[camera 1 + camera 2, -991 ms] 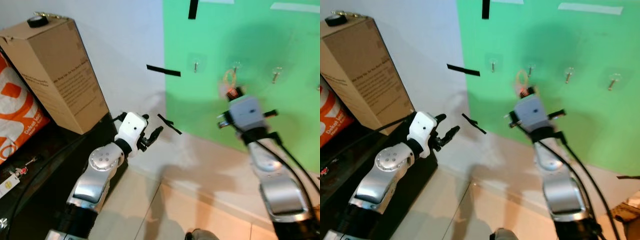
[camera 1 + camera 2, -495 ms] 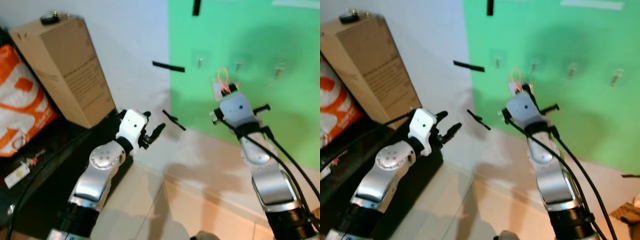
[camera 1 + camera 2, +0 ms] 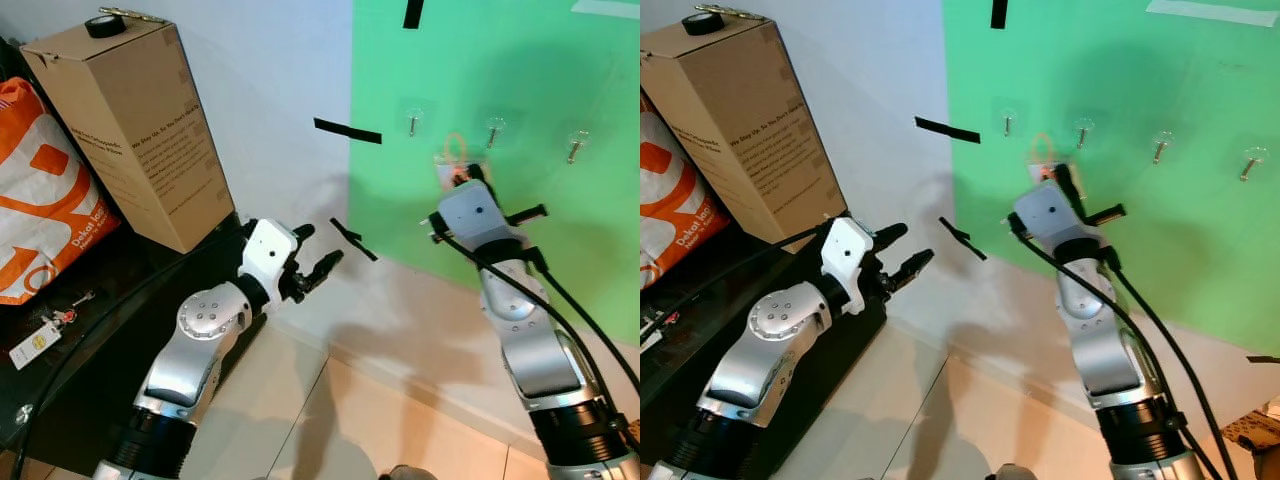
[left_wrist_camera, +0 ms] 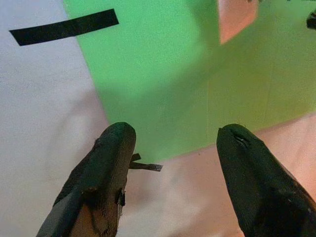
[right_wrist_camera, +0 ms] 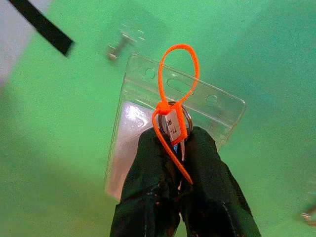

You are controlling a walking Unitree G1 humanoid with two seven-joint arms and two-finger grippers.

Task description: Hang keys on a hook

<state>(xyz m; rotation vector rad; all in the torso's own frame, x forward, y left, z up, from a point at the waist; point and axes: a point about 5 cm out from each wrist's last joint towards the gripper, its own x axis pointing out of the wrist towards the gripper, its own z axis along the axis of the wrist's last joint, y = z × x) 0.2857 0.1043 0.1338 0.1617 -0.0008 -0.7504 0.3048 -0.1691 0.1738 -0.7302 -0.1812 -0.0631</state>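
My right gripper (image 5: 178,140) is shut on a key ring with an orange loop (image 5: 177,74) and a clear plastic tag holder (image 5: 143,148). It is raised against the green wall panel (image 3: 520,60). The orange loop (image 3: 455,152) sits below and between the first hook (image 3: 412,122) and the second hook (image 3: 492,130), touching neither. More hooks (image 3: 1158,145) follow to the right. My left gripper (image 3: 322,247) is open and empty, held out low towards the wall, left of the panel.
A tall cardboard box (image 3: 130,130) with a tape roll (image 3: 105,22) on top and an orange bag (image 3: 40,200) stand on a black shelf (image 3: 100,330) at left. Another tagged key (image 3: 55,320) lies there. Black tape strips (image 3: 347,130) mark the wall.
The camera has shifted. Relative to the hooks, my right gripper with the keys has slid a little left, from under the second hook to between the first two. The left gripper stays open.
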